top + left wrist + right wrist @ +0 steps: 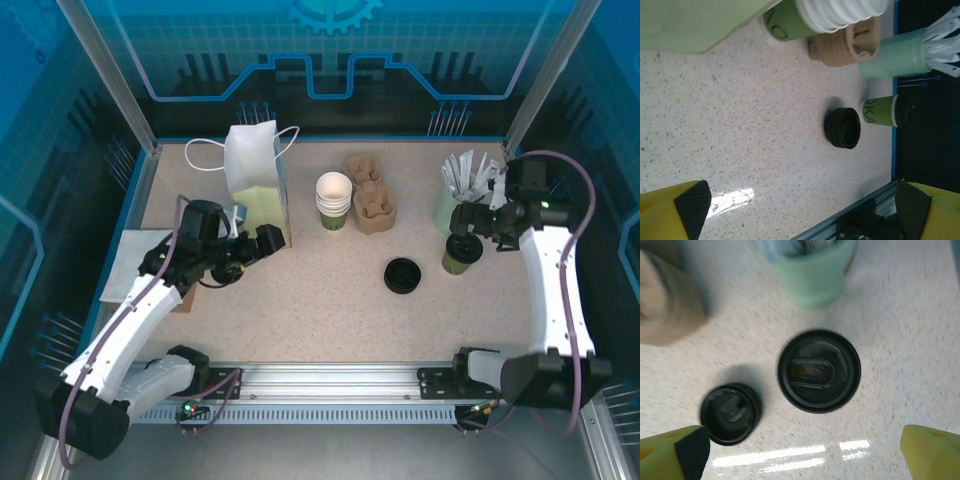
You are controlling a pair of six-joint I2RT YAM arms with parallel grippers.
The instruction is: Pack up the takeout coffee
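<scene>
Right now my right pincer [802, 455] gapes fully wide, gripping nothing, just over the takeout coffee [460, 258], a green paper cup capped by a round, glossy black lid [819, 371] on the speckled surface [900, 315]. My left pincer [262, 243], equally wide and empty, sits well apart from it beside the pale paper bag [255, 175].

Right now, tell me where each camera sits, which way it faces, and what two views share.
Top: above and behind, looking down at the table; left arm and right arm show.
Left wrist: low, facing across toward the lidded cup; left gripper open.
Right wrist: straight above that cup; right gripper open.
Shared: cup and loose lids.
</scene>
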